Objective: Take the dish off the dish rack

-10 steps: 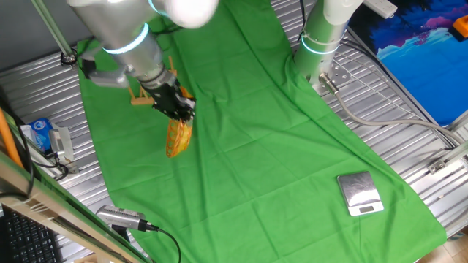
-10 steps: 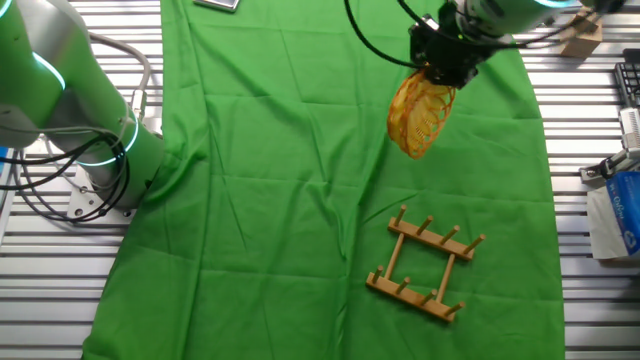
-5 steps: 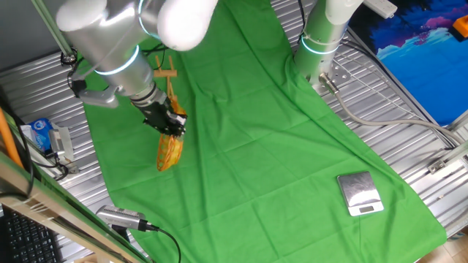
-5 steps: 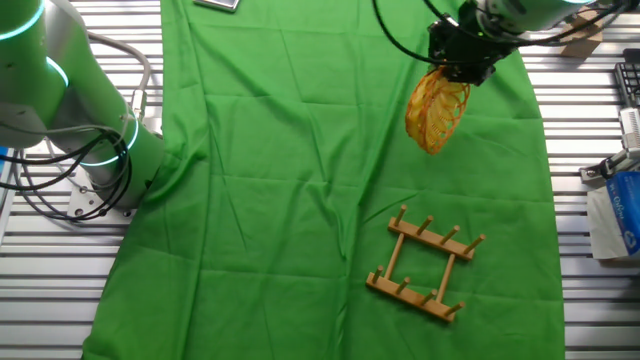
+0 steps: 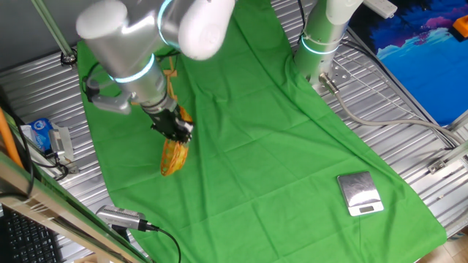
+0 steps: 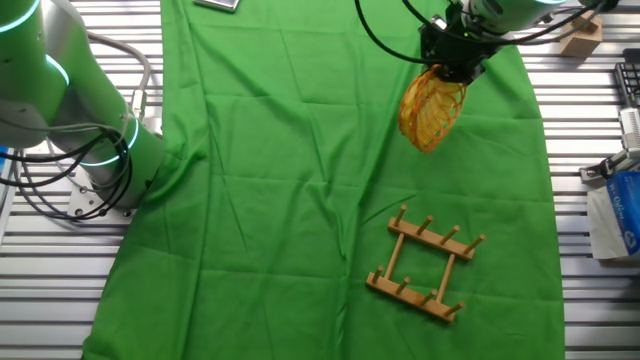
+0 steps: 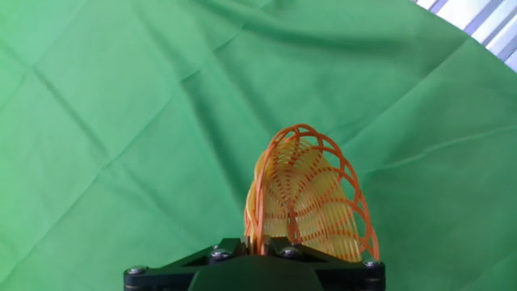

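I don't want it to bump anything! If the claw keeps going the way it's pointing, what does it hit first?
Probably just the green cloth. The claw holds the orange woven wicker dish, which would touch first; nothing else lies ahead.

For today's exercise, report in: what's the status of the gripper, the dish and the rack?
Gripper jaws shut on the dish, dish hanging over the green cloth. Dish rack empty, well apart. Nothing in the way.

Dish [image 6: 431, 108] yellow-orange woven lattice; cloth [image 6: 280, 180] green; dish rack [image 6: 424, 266] light-brown.
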You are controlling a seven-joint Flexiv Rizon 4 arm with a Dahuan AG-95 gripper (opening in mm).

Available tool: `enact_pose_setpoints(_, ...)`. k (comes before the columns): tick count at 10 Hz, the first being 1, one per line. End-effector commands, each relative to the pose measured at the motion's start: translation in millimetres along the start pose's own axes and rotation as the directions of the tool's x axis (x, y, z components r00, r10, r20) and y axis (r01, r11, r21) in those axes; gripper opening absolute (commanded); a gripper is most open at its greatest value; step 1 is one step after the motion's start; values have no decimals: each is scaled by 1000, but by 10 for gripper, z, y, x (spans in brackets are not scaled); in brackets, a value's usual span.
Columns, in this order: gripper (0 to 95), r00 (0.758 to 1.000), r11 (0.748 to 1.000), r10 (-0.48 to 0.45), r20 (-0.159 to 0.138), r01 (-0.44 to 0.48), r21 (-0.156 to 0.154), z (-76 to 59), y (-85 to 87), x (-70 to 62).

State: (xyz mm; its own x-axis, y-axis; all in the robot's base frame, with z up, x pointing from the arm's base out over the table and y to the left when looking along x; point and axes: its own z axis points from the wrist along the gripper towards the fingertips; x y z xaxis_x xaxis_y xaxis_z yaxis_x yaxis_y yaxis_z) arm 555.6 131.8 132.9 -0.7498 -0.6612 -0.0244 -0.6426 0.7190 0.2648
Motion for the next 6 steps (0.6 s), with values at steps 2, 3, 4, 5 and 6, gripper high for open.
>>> enact_pose_setpoints(2, 0, 1000, 1000, 0, 1, 0, 0, 28, -16, -47)
enact_pose_setpoints(3, 0, 1000, 1000, 1, 2, -1, 0, 43, -23, -67)
enact_pose_setpoints(4, 0, 1000, 1000, 2, 2, -2, 1, 53, -27, -78)
enact_pose_setpoints(5, 0, 1000, 1000, 5, 5, -5, 1, 79, -36, -99)
enact_pose_setpoints(6, 0, 1000, 1000, 5, 5, -5, 2, 90, -39, -100)
